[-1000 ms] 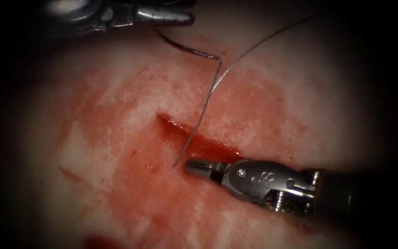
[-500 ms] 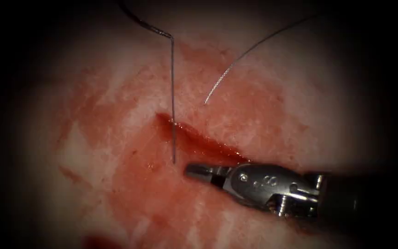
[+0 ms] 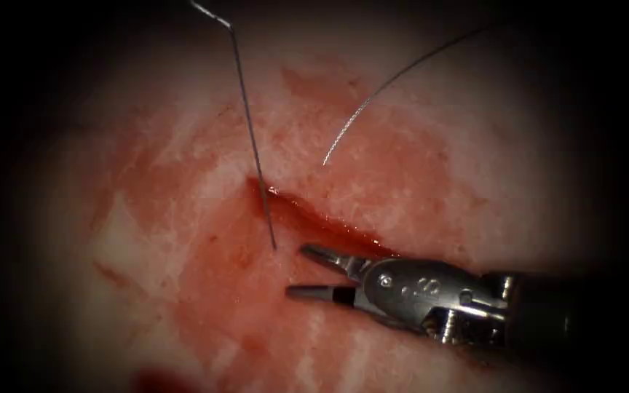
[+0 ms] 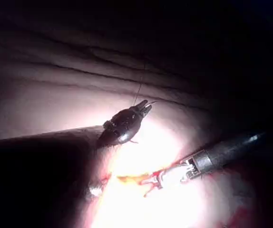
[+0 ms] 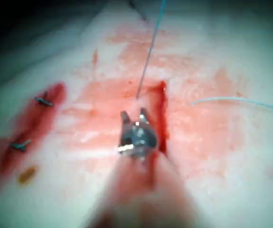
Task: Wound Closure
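Nearest us, the right tool (image 3: pixel 303 273) sits with jaws parted and empty just left of the cut (image 3: pixel 314 218), which we judge unclosed. Thread (image 3: pixel 252 145) rises taut from the tissue (image 3: pixel 147 218) toward the left tool (image 4: pixel 145 105), jaw state unclear. Needle unlocated; a marking like an "8" shows on the right tool's wrist.

Tissue (image 3: pixel 416 145) with red fluid (image 3: pixel 227 291), a loose thread end (image 3: pixel 362 113), perhaps two earlier stitches (image 5: pixel 29 121).
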